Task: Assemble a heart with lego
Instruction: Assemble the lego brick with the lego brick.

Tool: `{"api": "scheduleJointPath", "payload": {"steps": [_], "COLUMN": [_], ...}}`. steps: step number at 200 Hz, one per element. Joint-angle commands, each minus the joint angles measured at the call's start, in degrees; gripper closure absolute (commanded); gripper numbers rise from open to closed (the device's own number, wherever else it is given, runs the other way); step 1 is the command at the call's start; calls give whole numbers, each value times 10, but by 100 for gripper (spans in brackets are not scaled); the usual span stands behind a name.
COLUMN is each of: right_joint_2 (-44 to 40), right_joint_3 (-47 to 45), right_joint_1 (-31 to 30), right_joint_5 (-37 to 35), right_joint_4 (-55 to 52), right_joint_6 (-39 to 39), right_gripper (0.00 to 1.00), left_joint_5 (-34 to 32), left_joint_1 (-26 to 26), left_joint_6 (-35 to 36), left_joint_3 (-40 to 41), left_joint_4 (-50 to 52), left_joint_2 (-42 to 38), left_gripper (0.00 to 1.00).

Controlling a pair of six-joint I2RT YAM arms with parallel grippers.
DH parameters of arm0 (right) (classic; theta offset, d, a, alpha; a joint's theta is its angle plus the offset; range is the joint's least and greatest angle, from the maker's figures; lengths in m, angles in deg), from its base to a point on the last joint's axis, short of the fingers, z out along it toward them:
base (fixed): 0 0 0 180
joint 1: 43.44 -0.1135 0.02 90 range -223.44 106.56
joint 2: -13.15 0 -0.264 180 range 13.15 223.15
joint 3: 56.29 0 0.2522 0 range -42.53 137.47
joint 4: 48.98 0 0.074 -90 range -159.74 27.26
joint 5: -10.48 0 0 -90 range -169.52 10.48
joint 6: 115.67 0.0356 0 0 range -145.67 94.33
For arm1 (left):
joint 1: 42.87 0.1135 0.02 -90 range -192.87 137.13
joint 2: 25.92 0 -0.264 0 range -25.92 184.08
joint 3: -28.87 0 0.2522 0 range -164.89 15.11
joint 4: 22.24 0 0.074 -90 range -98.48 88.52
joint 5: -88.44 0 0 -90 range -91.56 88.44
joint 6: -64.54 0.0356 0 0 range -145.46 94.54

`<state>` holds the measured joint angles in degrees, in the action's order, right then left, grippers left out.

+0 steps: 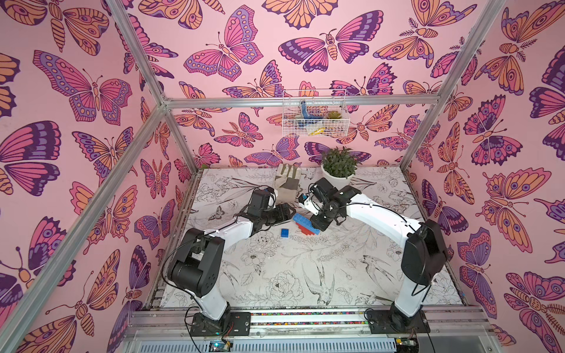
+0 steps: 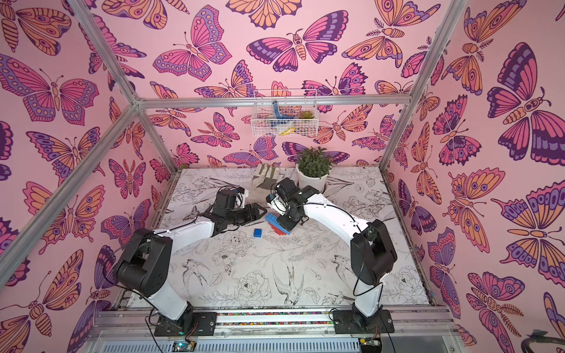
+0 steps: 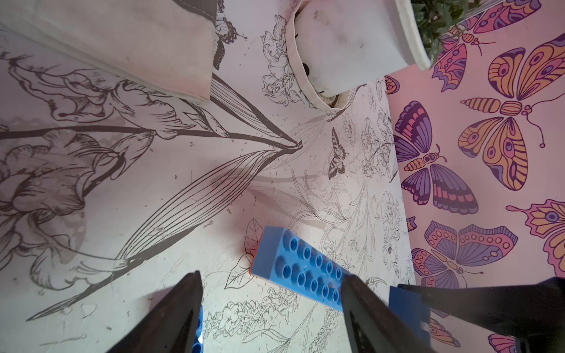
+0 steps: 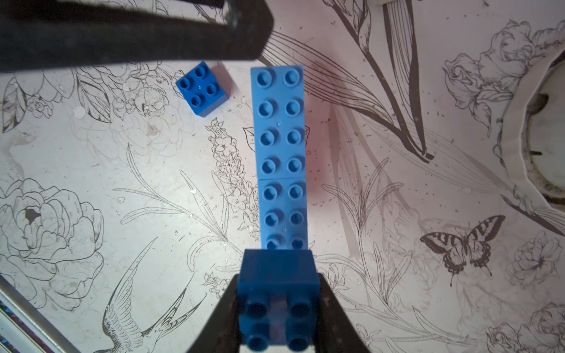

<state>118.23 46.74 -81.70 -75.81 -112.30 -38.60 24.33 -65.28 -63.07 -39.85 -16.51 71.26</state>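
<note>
The heart (image 1: 304, 225) lies mid-table as a stepped stack of joined lego, with light blue long bricks (image 4: 279, 146) on top of red ones (image 1: 305, 230). My right gripper (image 4: 278, 284) is shut on a dark blue square brick (image 4: 279, 272). That brick is in the air above the light blue row. My left gripper (image 3: 270, 276) is open, and one of its fingers (image 3: 363, 308) hangs clear of the end of the light blue brick (image 3: 301, 269). A loose blue square brick (image 1: 285, 233) lies beside the stack, partly hidden behind my other left finger (image 3: 180, 314).
A work glove (image 1: 287, 180) lies behind the grippers. A white potted plant (image 1: 337, 168) stands at the back right. A wire basket (image 1: 315, 113) hangs on the back wall. Pink butterfly walls enclose the flower-printed table (image 1: 275, 275).
</note>
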Motion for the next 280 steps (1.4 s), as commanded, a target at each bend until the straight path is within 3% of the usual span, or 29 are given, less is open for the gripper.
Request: {"api": "scheduleJointPath", "payload": {"steps": [1,103,280], "right_joint_2": [20,70,103], "right_joint_3": [36,80,98], "right_joint_1": [6,14,14], "right_joint_5": [20,6,0], "right_joint_4": [-41,-80,-83], "right_joint_6": [-33,-55,-68], "right_gripper": [74,76,77], "left_joint_5": [24,83,102], "left_joint_1": [4,4,2], "left_joint_6": [4,3,-14], "left_joint_3": [-14,-31,1], "left_joint_4": [-31,-54,-56], "left_joint_2": [20,72,71], "left_gripper": [23,31,47]}}
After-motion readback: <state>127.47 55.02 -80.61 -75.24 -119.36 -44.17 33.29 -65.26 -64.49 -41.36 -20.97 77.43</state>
